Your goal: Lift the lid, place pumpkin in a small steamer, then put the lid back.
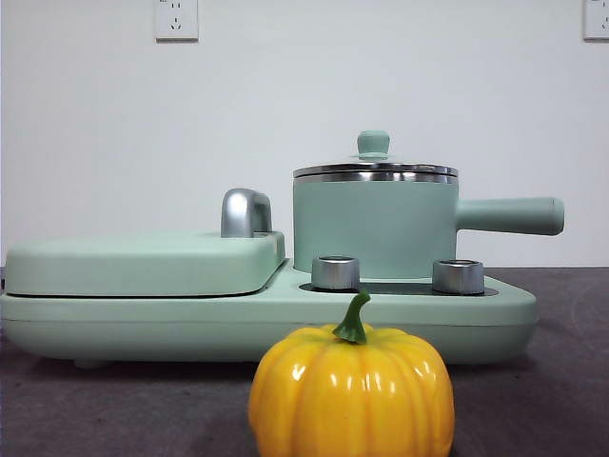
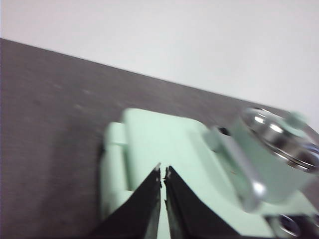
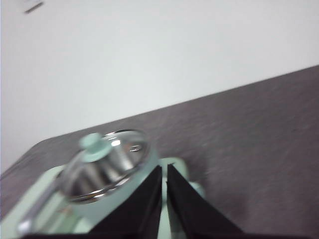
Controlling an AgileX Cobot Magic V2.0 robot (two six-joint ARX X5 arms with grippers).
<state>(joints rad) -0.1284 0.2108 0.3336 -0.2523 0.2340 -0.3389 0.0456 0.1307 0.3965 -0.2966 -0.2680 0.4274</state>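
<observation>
Front view: the pumpkin (image 1: 351, 390) sits on the dark table (image 1: 571, 381) nearest the camera, its green stem rising in front of the mint-green cooker base (image 1: 143, 319). Behind it, on the right half of that base, stands the small steamer (image 1: 373, 228), its long handle pointing right, with the lid (image 1: 374, 169) seated on its rim. Two steel dials (image 1: 335, 272) stand just before the pot. On the left lies the flat hinged cover (image 1: 143, 262) with its silver handle (image 1: 245, 211). Two wall sockets (image 1: 176, 18) show on the white wall. Neither arm appears.

Left wrist view: the left gripper (image 2: 163, 175), jaws pressed together on nothing, hangs short of the flat cover (image 2: 164, 144). The silver handle (image 2: 244, 172) lies between it and the steamer (image 2: 271, 159); the picture is blurred.

Right wrist view: the right gripper (image 3: 164, 172), jaws likewise clenched and empty, hangs well back from the steamer, whose lid (image 3: 107, 162) and knob (image 3: 94, 144) show clearly enough.
</observation>
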